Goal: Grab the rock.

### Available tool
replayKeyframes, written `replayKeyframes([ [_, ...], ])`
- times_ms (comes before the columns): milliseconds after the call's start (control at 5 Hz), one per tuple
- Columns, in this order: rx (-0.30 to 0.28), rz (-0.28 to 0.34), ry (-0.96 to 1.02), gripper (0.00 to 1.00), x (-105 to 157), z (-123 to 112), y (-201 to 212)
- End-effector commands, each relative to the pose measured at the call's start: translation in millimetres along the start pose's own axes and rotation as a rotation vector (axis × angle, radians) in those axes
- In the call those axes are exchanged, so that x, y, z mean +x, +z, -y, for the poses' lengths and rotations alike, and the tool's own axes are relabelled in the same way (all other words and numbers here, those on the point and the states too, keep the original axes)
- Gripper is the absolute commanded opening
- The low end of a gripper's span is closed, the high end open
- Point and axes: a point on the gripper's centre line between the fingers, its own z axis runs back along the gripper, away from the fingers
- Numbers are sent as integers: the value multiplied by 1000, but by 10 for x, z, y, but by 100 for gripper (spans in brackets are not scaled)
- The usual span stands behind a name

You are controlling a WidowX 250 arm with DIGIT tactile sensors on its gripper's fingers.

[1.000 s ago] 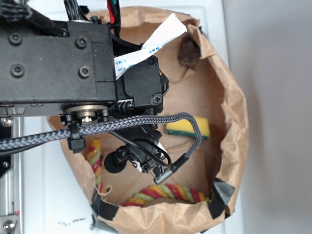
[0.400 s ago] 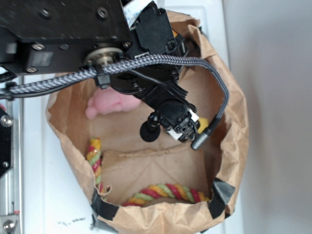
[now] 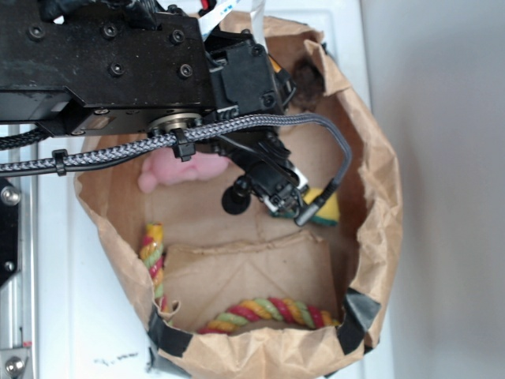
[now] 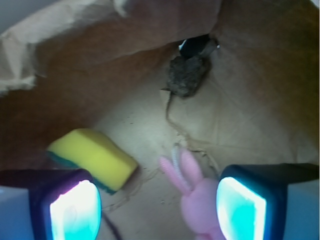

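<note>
The end effector (image 4: pixel 159 210) is hanging spread and empty inside the paper bag (image 3: pixel 377 170), apparently lining up on the rock (image 4: pixel 187 75), which is lying against the bag's far wall; the wrist view is showing, left to right, the yellow sponge (image 4: pixel 95 157), pink bunny (image 4: pixel 192 192) and rock; the exterior view is adding the rope (image 3: pixel 260 310) along the bag's near edge, while the arm is hiding most else.

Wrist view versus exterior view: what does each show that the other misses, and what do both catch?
Only the wrist view shows the pincer, open with nothing between its pads, and the bunny's ears pointing toward the rock.

Only the exterior view shows the colored rope along the bag's near and left sides, plus the arm overhead.

Both show the rock against the bag's far wall, the yellow sponge, the pink bunny and the brown paper floor.
</note>
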Motion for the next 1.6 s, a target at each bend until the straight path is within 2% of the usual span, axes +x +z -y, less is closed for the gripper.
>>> replayKeyframes([
  [0,27,72,-19,100,233,-180,78],
  [200,0,79,56,100,259,-119,144],
  [400,-13,94,151,100,538,-218,141],
  [600,-7,126,103,100,597,-149,142],
  [1400,-7,126,103,100,597,-149,142],
])
